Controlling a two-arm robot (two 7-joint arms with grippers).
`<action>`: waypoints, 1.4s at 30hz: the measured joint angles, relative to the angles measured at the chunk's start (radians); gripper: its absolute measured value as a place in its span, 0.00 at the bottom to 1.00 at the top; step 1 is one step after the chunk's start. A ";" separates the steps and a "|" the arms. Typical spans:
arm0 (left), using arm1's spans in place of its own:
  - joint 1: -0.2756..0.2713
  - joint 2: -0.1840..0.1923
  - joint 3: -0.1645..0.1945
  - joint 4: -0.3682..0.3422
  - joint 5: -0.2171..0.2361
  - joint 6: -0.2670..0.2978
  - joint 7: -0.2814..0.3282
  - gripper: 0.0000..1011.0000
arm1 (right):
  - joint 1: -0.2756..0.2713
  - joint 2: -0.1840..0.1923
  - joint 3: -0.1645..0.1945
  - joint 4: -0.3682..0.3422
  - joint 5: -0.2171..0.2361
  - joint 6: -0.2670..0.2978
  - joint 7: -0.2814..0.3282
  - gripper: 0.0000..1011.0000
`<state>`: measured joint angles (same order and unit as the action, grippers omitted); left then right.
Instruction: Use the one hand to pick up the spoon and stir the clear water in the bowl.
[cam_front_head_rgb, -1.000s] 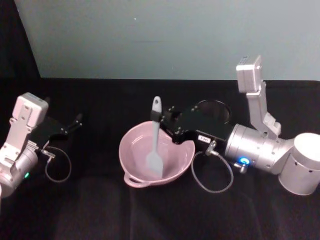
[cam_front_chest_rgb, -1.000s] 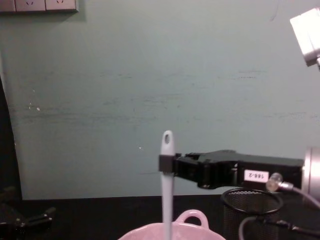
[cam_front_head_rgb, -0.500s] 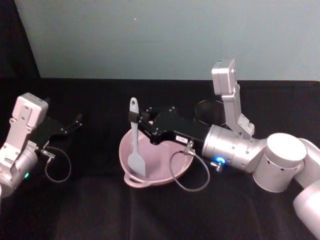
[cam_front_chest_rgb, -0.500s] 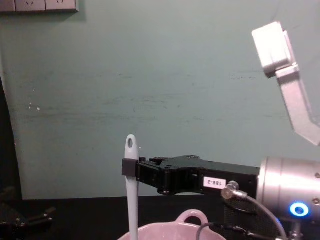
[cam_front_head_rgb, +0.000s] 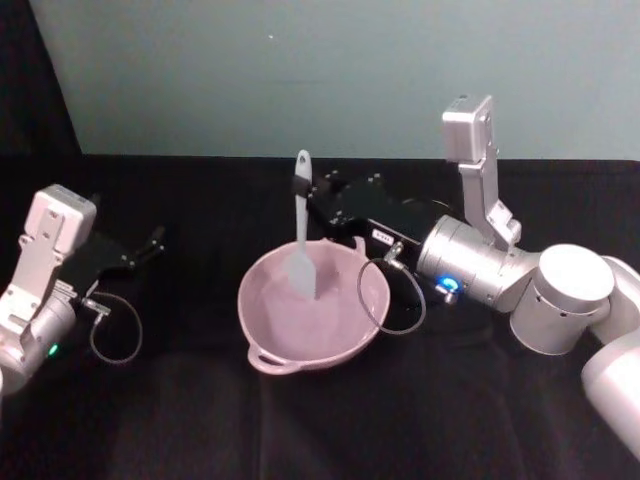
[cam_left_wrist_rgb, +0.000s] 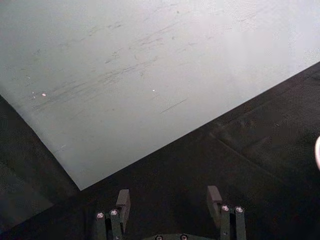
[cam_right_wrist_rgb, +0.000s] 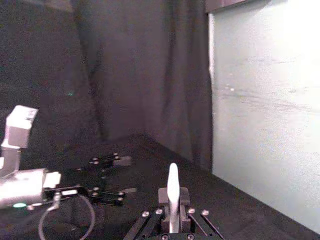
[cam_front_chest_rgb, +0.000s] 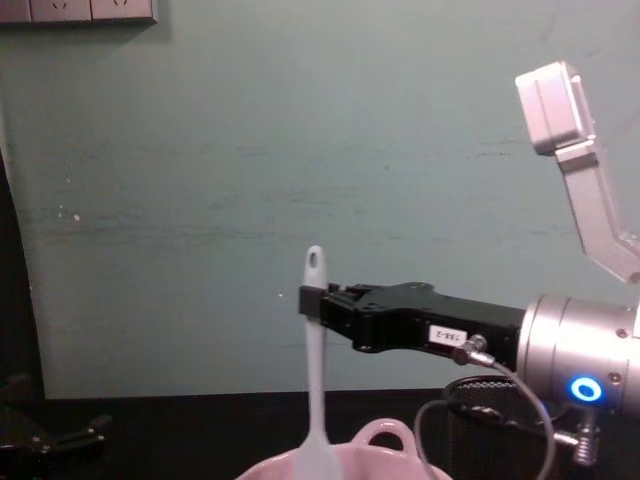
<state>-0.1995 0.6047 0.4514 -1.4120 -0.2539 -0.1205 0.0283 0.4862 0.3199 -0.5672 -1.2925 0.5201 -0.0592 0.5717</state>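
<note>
From the head, the right claw (cam_front_head_rgb: 303, 188) is clamped on the spoon (cam_front_head_rgb: 301, 245), whose head hangs below it inside the bowl (cam_front_head_rgb: 300, 335); the left wrist shows the left claw (cam_left_wrist_rgb: 169, 200) spread apart; from the chest, the bowl is cut off beneath the right claw.

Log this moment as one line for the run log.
right gripper: shut on spoon | spoon upright, head in bowl | left gripper: open, parked at left

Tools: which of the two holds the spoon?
The right tool, over the pink bowl, grips the spoon by its handle; the left tool is open and empty.
</note>
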 joint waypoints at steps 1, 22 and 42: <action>0.000 0.000 0.000 0.000 0.000 0.000 0.000 1.00 | 0.000 0.002 0.008 0.002 -0.007 -0.003 -0.006 0.12; 0.000 0.000 0.000 0.000 0.000 0.000 0.000 1.00 | -0.141 0.112 0.069 -0.211 -0.033 0.079 -0.029 0.12; 0.000 0.000 0.000 0.000 0.000 0.000 0.000 1.00 | -0.118 0.055 -0.005 -0.193 0.004 0.078 0.018 0.12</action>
<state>-0.1995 0.6047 0.4514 -1.4120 -0.2539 -0.1206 0.0283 0.3677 0.3753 -0.5726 -1.4857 0.5243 0.0193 0.5901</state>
